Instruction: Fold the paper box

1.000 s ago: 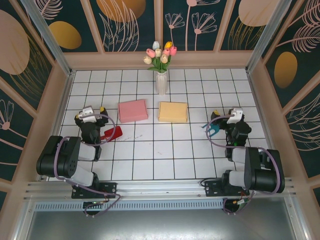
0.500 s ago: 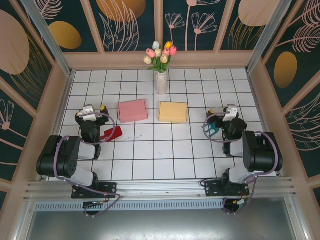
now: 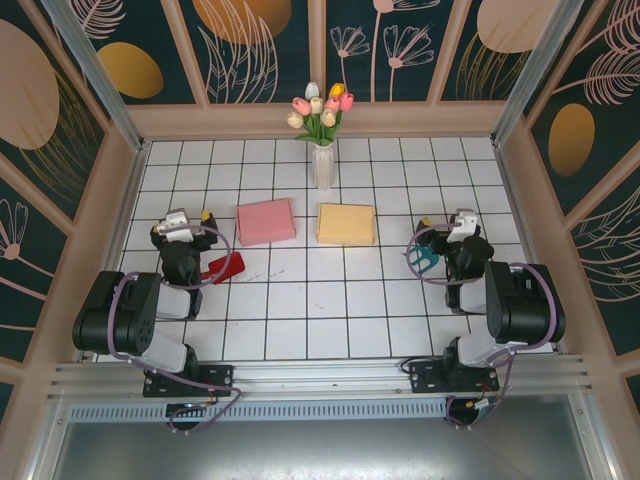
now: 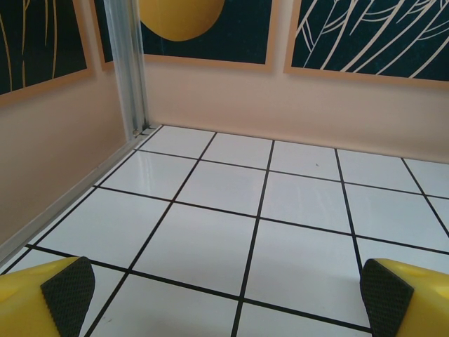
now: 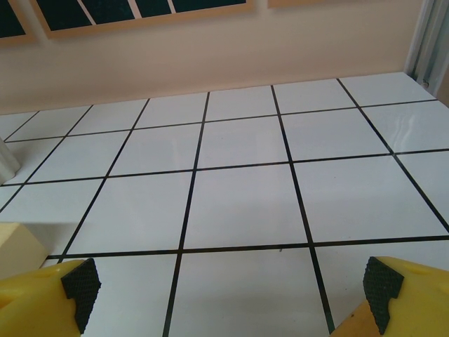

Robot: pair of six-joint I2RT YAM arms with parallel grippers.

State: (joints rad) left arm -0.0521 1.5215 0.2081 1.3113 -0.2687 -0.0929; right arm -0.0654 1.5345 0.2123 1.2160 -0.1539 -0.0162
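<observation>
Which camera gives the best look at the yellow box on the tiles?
The top external view: the whole yellow box lies flat there, just right of the pink box, with all its edges visible. The right wrist view catches what looks like one pale corner of it at its left edge.

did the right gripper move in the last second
Yes. The right gripper has shifted slightly left, toward the yellow box, and its arm has drawn up closer behind it.
</observation>
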